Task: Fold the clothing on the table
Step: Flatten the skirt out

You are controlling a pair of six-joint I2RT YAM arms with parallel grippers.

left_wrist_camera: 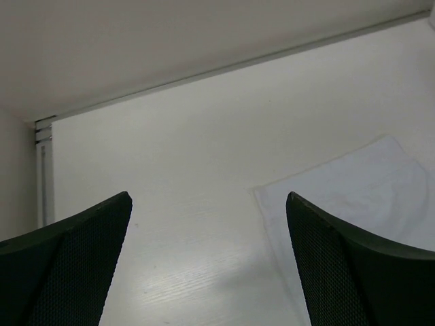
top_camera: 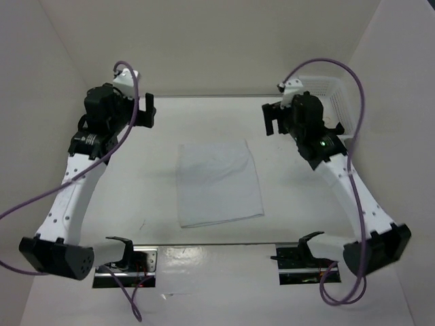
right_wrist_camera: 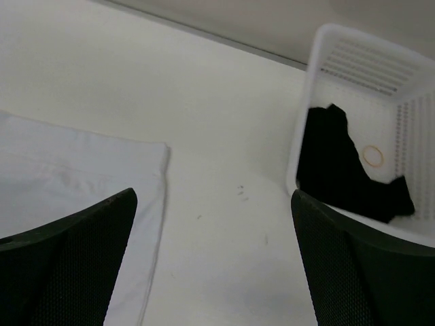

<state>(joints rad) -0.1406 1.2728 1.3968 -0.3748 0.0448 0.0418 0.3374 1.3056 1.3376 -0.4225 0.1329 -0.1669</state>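
Note:
The white clothing (top_camera: 217, 183) lies flat as a neat rectangle in the middle of the table (top_camera: 136, 197). My left gripper (top_camera: 146, 109) hovers past its far left corner, open and empty. In the left wrist view the left gripper (left_wrist_camera: 208, 197) frames bare table, with the clothing (left_wrist_camera: 353, 190) at the right. My right gripper (top_camera: 272, 119) hangs past the far right corner, also open and empty. In the right wrist view the right gripper (right_wrist_camera: 214, 195) is over bare table, with the clothing's edge (right_wrist_camera: 75, 170) to its left.
A white lattice basket (top_camera: 333, 95) stands at the far right, close behind the right arm. Inside the basket (right_wrist_camera: 326, 41) lie a black garment (right_wrist_camera: 340, 163) and a small ring (right_wrist_camera: 372, 155). A metal rail (left_wrist_camera: 204, 71) runs along the table's far edge.

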